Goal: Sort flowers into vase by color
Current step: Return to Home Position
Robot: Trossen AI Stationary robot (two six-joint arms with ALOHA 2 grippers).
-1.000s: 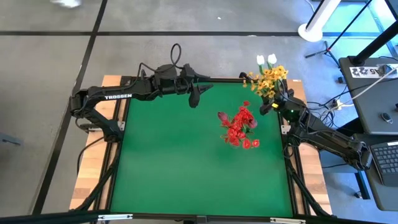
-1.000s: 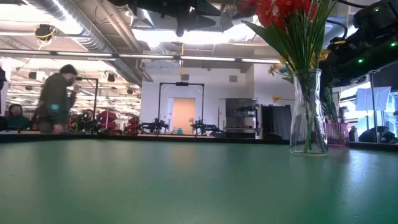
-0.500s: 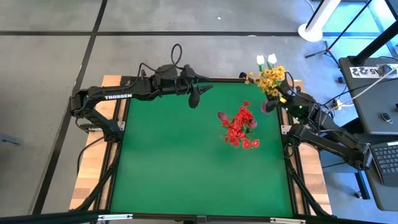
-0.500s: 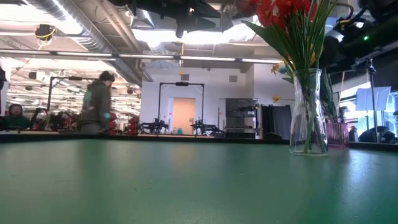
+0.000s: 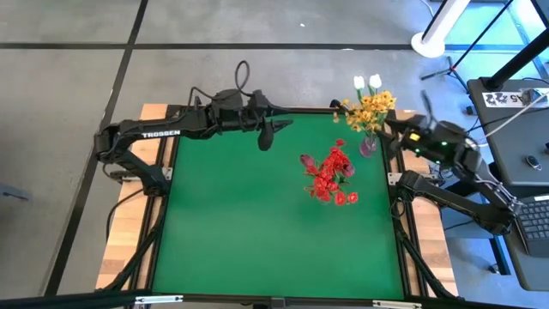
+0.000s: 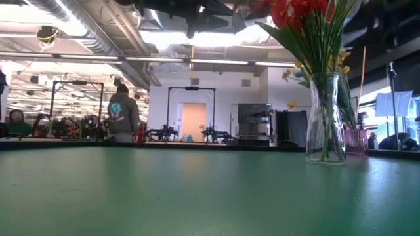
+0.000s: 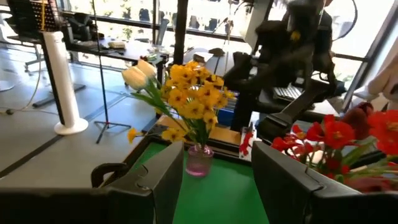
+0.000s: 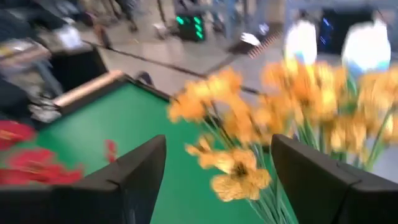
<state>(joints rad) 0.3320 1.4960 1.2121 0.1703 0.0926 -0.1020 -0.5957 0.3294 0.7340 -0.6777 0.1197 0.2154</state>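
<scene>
Yellow sprays (image 5: 371,107) and two white tulips (image 5: 367,82) stand with their stems in a small pink vase (image 7: 199,160) at the table's far right corner. Red flowers (image 5: 330,176) stand in a clear glass vase (image 6: 325,118) nearer the middle right. My right gripper (image 5: 396,133) is open and hangs raised just right of the yellow bunch (image 8: 236,155), facing it; nothing is between its fingers. Near the far edge, high over the table, is my left gripper (image 5: 266,137). It is open and empty, and it points toward both vases (image 7: 217,180).
The green mat (image 5: 257,223) lies bare left of and in front of the vases. Beyond the right edge stand a desk with a keyboard (image 5: 532,215) and a white pole base (image 5: 429,43). A person (image 6: 123,118) walks in the room behind.
My right gripper has risen and drawn back from the yellow bunch toward the table's right edge, turning as it went. The flowers and vases stay where they were. The person in the background has walked to the right.
</scene>
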